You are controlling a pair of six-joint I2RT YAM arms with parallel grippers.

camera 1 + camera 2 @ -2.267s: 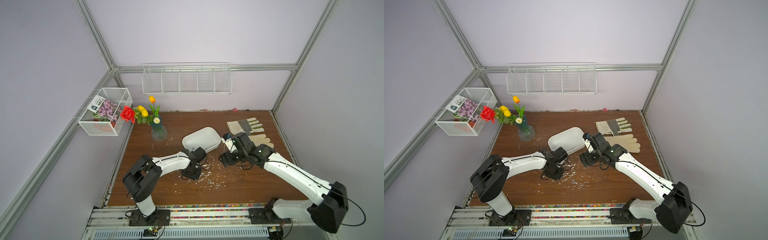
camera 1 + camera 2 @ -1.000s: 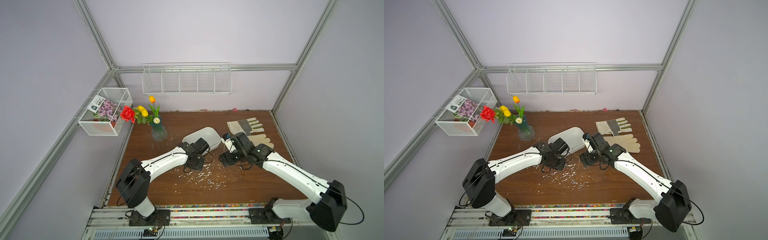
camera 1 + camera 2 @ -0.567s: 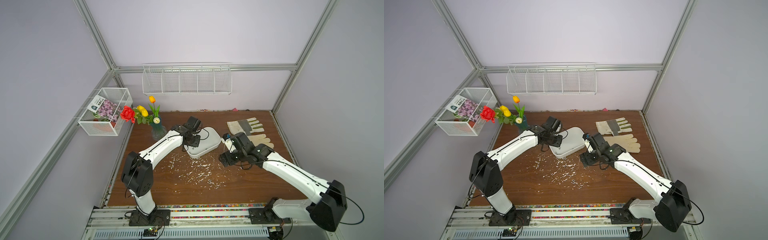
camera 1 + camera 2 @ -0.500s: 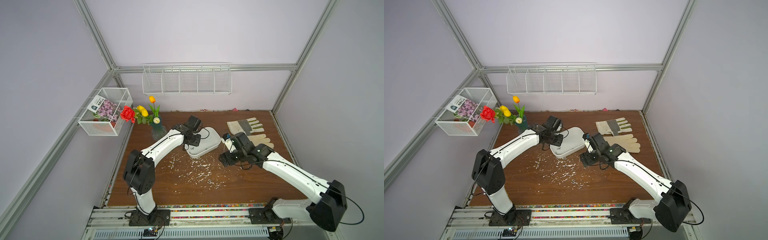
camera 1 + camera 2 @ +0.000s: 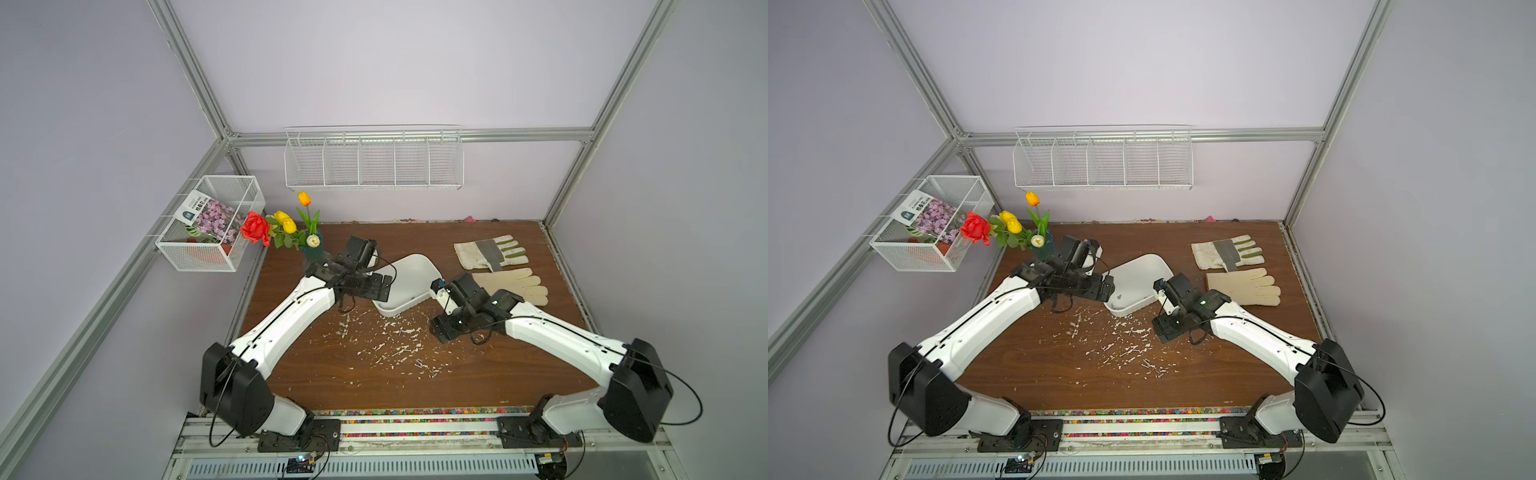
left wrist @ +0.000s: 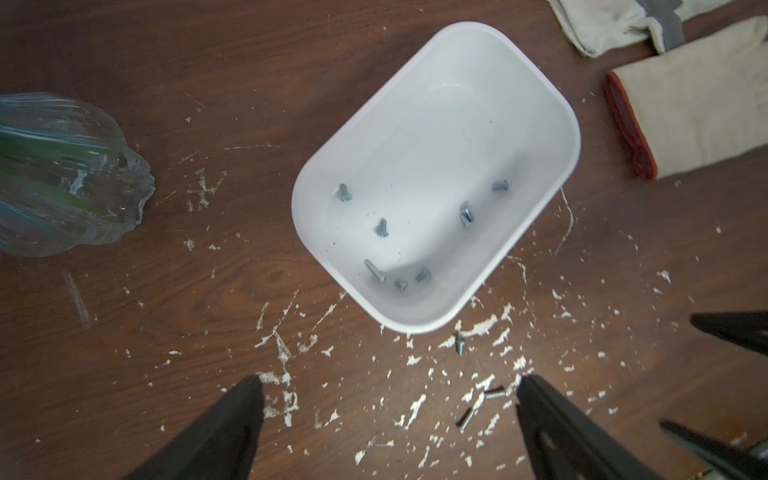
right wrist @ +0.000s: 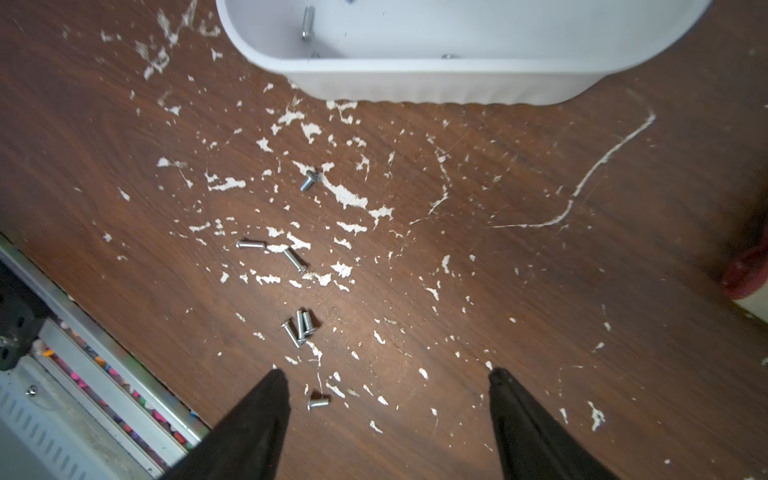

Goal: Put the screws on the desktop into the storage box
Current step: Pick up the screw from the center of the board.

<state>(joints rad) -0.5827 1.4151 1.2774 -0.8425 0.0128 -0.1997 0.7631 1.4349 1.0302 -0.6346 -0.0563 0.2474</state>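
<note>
The left gripper [image 6: 388, 384] hangs released and empty above the box [image 6: 478, 75], where several screws [image 6: 380, 227] lie. The right gripper [image 7: 386, 374] is spread and empty over the table [image 7: 540, 291]. The loose screws [image 7: 301, 326] there lie clustered, so a careless pinch could perhaps scatter them.

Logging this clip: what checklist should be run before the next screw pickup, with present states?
1. Jaws of the left gripper open, nothing held: ok.
2. Jaws of the right gripper open, nothing held: ok.
3. The storage box upright on the desktop, screws inside: ok.
4. Desktop free of loose screws: not ok, several lie near the right gripper.
5. The gloves apart from the loose screws: ok.
6. Right gripper's height above the desktop: cannot tell.
</note>
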